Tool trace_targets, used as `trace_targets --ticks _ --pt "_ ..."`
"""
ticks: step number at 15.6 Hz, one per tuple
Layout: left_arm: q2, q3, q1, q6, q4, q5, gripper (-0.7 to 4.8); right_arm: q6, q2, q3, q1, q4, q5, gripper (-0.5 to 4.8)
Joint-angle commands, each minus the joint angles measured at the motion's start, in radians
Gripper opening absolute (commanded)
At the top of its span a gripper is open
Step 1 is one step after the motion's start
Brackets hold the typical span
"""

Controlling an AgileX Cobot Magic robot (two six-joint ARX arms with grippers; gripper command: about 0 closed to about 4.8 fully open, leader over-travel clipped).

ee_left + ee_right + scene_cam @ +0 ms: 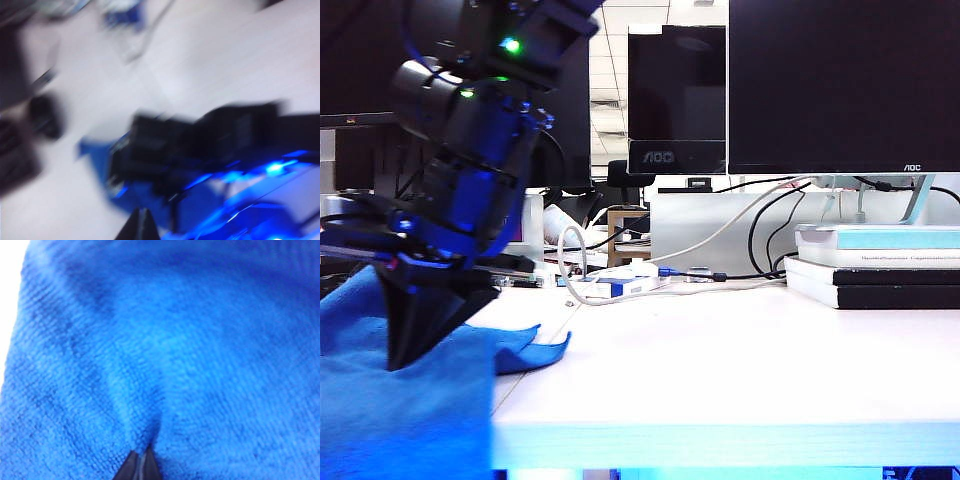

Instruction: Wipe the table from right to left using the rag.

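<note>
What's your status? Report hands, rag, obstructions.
Right hand shut on rag, far left of table. Left hand blurred, jaws unreadable. Books far right, clear of the rag.

The white table (740, 370) is carrying the blue rag (410, 400) at its left front edge, books (875, 265) at the right back.

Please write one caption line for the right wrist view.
Right gripper shut, pinching a fold of the blue rag that fills the view.

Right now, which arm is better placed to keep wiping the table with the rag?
Right. Its gripper is shut on the rag, pressing it to the table at far left. The left gripper holds nothing.
</note>
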Motion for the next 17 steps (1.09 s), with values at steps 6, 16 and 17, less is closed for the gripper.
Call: trace_targets --ticks 6,16,17 --pt "-0.005 0.004 0.000 -0.032 -0.095 -0.053 -0.05 0.021 0.064 0.020 0.048 0.076 0.006 -0.01" --pt "-0.006 0.004 0.000 -0.032 -0.097 -0.053 -0.05 0.077 0.160 0.185 0.059 0.070 0.003 -0.01" --pt "-0.007 0.004 0.000 -0.032 -0.097 -0.053 -0.05 0.077 0.182 0.221 0.060 0.055 -0.010 -0.01"
